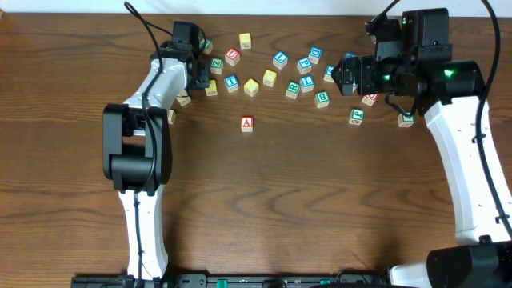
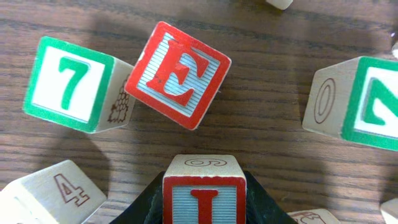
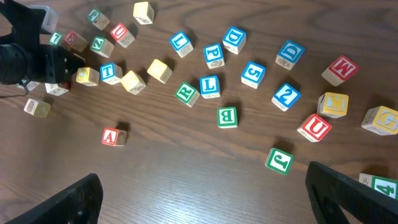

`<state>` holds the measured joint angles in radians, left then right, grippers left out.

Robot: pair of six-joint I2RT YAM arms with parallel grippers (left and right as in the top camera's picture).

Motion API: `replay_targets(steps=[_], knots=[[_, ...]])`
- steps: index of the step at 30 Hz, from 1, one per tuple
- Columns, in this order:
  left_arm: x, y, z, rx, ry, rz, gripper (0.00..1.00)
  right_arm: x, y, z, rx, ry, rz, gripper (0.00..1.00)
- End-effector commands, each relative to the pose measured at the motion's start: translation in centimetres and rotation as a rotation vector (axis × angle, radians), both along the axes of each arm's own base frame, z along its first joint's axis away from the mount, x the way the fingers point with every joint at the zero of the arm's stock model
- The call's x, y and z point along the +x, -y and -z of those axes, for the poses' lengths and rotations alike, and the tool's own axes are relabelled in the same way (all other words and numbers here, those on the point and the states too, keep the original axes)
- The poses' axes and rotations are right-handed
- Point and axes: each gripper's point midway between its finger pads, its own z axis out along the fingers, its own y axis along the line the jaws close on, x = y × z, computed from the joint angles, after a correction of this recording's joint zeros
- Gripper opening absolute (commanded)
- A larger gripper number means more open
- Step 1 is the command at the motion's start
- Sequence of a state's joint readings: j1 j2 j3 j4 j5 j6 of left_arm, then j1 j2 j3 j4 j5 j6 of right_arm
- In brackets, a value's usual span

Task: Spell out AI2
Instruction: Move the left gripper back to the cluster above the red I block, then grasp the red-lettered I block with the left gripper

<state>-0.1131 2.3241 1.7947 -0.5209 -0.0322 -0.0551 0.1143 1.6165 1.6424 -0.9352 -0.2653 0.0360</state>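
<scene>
The red A block [image 1: 246, 123] stands alone on the table in front of the block pile; it also shows in the right wrist view [image 3: 110, 136]. My left gripper [image 1: 198, 74] is at the pile's left end and is shut on a red I block [image 2: 204, 198]. A blue 2 block [image 3: 285, 96] lies among the blocks on the right. My right gripper [image 1: 346, 74] hovers over the pile's right end. Its fingers are wide open and empty [image 3: 211, 199].
Around the left gripper are a red E block [image 2: 179, 73], a green 7 block [image 2: 71, 83], a 4 block [image 2: 53, 193] and a green block [image 2: 367, 102]. Several other letter blocks are scattered along the back, among them a green B [image 3: 227, 117] and a red U [image 3: 314, 127].
</scene>
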Motion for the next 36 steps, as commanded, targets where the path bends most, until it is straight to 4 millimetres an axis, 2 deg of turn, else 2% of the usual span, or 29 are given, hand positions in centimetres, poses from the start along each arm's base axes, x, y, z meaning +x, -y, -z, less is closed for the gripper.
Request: replay_targets(steps=[1,5,12,16,21,23,29,36], knots=[[0.4,-0.2,-4.6,-0.008,0.079,-0.015,0.25,0.1,0.1,0.1,-0.008,0.001,-0.001,0.99],[0.3,-0.3,-6.8,-0.012,0.108,-0.016,0.25,0.1,0.1,0.1,-0.008,0.001,-0.002,0.99],[-1.1,-0.2,-8.9,-0.016,0.094,-0.022,0.25,0.1,0.1,0.1,-0.008,0.001,-0.001,0.99],[-2.9,0.4,-10.8,-0.031,0.070,-0.040,0.22,0.1,0.1,0.1,-0.008,0.001,-0.001,0.99],[-5.6,2.2,-13.4,-0.037,0.042,-0.016,0.22,0.1,0.2,0.1,-0.008,0.001,-0.001,0.99],[-6.8,3.1,-13.8,-0.039,0.019,-0.005,0.22,0.1,0.2,0.1,-0.008,0.001,-0.001,0.99],[-10.9,5.6,-12.2,-0.032,-0.131,-0.008,0.22,0.1,0.2,0.1,-0.008,0.001,-0.001,0.99],[-13.3,7.1,-8.8,-0.038,-0.211,-0.059,0.22,0.1,0.2,0.1,-0.008,0.001,-0.001,0.99]])
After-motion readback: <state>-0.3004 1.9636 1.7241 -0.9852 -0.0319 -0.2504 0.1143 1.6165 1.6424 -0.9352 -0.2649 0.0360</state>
